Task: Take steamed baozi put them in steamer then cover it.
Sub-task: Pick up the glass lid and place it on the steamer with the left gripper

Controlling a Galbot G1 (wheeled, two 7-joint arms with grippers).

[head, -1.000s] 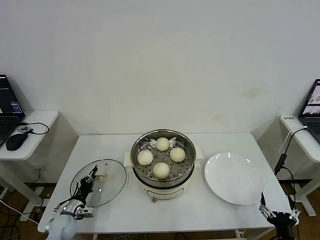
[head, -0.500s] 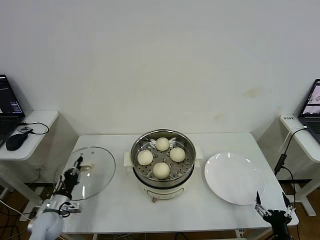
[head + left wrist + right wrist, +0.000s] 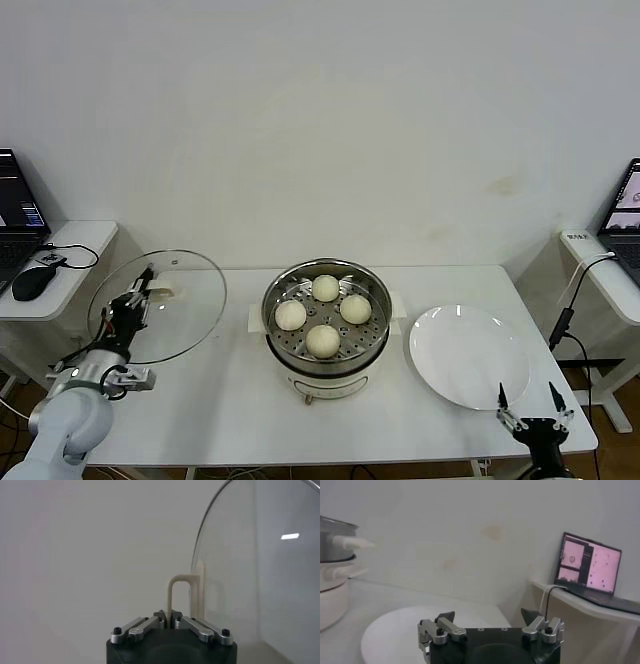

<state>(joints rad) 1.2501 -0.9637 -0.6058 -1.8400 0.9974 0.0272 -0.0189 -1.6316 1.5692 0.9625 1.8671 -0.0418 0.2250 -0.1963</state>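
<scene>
Several cream-white baozi sit on the perforated tray of the steel steamer at the table's middle. The glass cover hangs tilted in the air over the table's left end, clear of the steamer. My left gripper is shut on the cover's cream bar handle, and the glass rim stands upright beside it in the left wrist view. My right gripper stands open with nothing in it at the front right corner, near the plate; the right wrist view shows the same gripper.
A white plate lies right of the steamer. Side tables stand at both ends: the left one bears a laptop and a mouse, the right one a laptop and cables. The wall rises right behind the table.
My left gripper has lifted the cover off the table and carried it up and to the left, tilting it. My right gripper has drifted slightly left along the front edge.
</scene>
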